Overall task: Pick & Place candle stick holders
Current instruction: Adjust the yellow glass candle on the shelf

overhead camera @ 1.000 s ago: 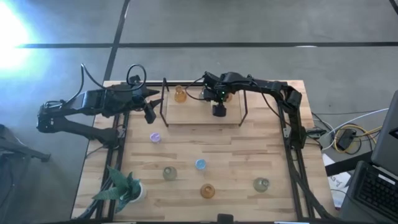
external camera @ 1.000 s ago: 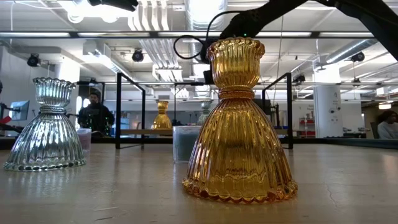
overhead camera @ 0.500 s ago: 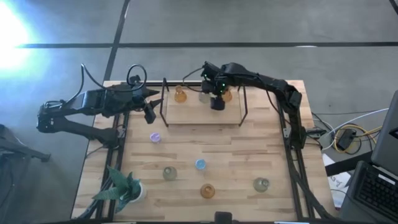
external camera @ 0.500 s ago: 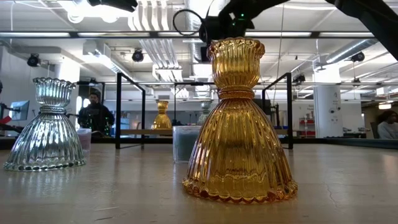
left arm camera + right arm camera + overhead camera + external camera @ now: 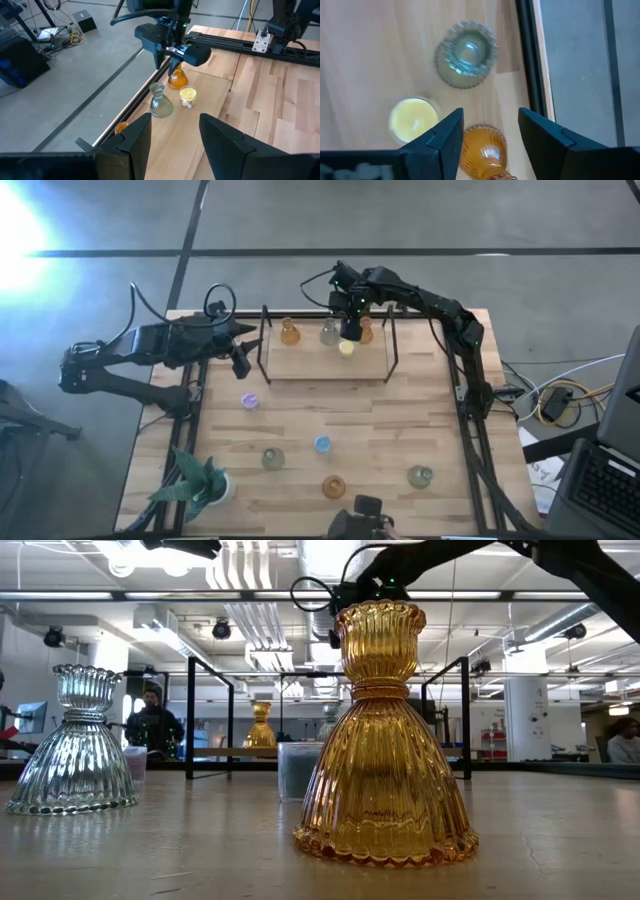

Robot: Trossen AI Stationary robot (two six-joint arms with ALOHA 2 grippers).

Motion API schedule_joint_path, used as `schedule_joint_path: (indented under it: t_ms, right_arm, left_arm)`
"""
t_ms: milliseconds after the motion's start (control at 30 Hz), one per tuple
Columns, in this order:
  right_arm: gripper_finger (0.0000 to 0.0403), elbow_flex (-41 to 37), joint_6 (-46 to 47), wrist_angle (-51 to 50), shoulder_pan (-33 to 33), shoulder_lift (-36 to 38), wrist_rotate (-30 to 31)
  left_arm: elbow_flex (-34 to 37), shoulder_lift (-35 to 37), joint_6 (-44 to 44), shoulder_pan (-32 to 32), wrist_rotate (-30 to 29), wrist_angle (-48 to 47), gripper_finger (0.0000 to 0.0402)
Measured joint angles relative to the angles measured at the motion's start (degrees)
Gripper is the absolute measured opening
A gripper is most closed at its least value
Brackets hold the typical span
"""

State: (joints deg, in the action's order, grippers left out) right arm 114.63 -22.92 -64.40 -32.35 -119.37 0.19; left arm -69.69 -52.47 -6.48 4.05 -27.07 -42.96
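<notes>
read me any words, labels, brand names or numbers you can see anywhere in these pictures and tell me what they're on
No text can be read in any view.
The candle holders, such as the big amber one, carry no labels.
A small white tag on the frame across the table is too small to read.

Seen from overhead, from table level close behind an amber holder [image 5: 385, 740], and from both wrists, the cameras share the raised shelf [image 5: 325, 360].

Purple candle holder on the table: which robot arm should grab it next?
Probably the left. The left gripper waits open close to the purple holder, while the right gripper is open above the shelf, farther away.
</notes>
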Motion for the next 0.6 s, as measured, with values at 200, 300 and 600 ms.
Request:
schedule_joint_path:
  t_ms: [200, 300, 600]
  right_arm:
    - [0.0141, -0.9, -1.0, 0.3, -1.6, 0.0, 0.0]
    - [0.0124, -1.4, -1.2, 0.4, -2.1, 0.0, 0.0]
    - [0.0078, -3.3, -1.6, 0.6, -2.5, 0.0, -0.1]
  left_arm:
    - [0.0, 0.0, 0.0, 0.0, 0.0, 0.0, 0.0172]
    - [0.0, 0.0, 0.0, 0.0, 0.0, 0.0, 0.0172]
    - [0.0, 0.0, -0.1, 0.0, 0.0, 0.0, 0.0172]
